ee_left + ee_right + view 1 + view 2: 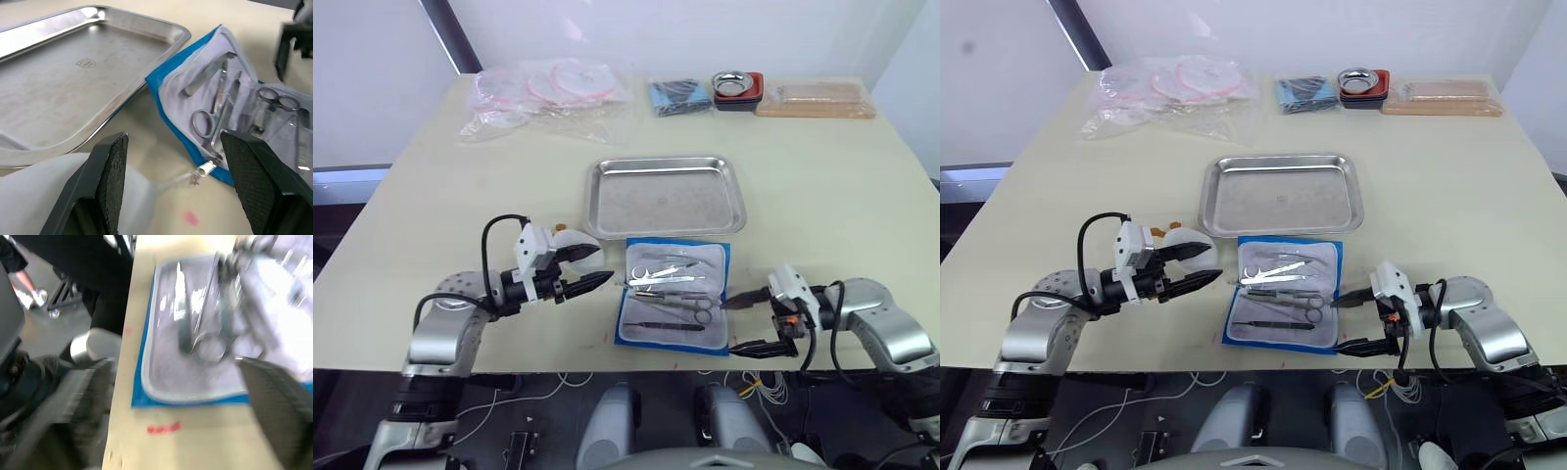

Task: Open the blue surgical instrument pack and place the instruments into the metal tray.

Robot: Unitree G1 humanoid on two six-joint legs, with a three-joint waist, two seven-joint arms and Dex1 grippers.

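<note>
I see bare counter to the right and a white rounded object just to the left of the open blue pack; the metal tray sits just behind it, blocking any approach from the far side.

A pale cream tabletop stands against white walls, a dark diagonal strip crossing the far corner. Cables lie on the dark floor below.

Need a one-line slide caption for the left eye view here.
Instrument pack lies open before the empty metal tray, instruments inside; left pincer and right pincer open beside it.
</note>
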